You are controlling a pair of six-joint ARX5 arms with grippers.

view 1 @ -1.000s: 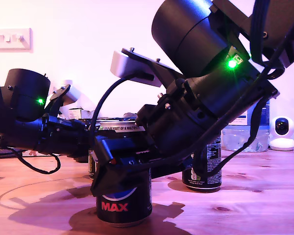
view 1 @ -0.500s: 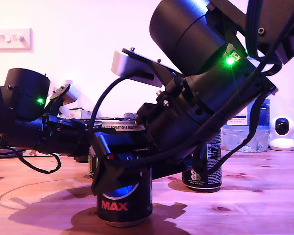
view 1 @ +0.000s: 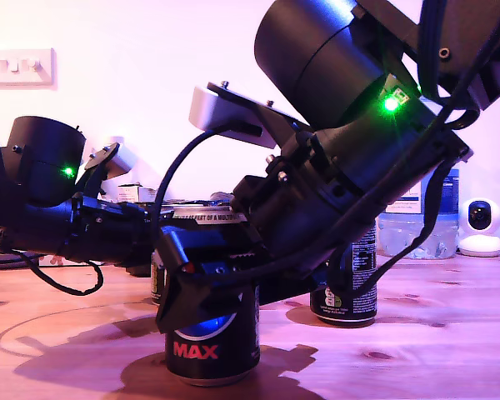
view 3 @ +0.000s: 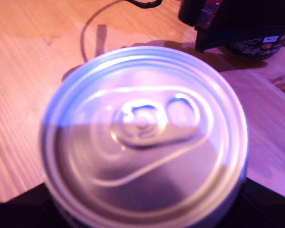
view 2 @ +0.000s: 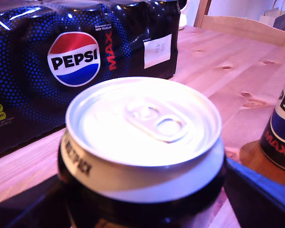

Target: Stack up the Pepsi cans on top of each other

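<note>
- Exterior view: three Pepsi cans stand upright on the wooden worktop (view 1: 417, 358).
  - The front can (view 1: 212, 346) is nearest the camera. My second tool (view 1: 208, 287) is down over its upper part, and the can's base sits on the wood.
  - The rear can (view 1: 155, 279) shows only as a sliver behind it, under the arm reaching in from the exterior view's left.
  - The third can (view 1: 346, 287) stands free toward the exterior view's right, well apart from both tools.
  - None is stacked yet.
- First wrist view: my first tool (view 2: 142, 206) has the rear can between its jaws, with the multipack (view 2: 61, 61) close behind.
  - The dark jaws flank the can wall, but I cannot tell whether they are pressing on it or just beside it.
  - The pull tab lies flat and unbroken, so I judge the can sealed, full and fairly heavy, and stiff enough to take a firm squeeze.
- Second wrist view: the front can's silver lid fills the picture, with the jaws at its sides. Here too I cannot tell if they are clamped.
  - The painted wall looks smooth and likely slippery.
  - I would hold it across the widest part of the body, below the tapered shoulder.
  - It should stay upright so the base seats inside the lower can's rim.
</note>
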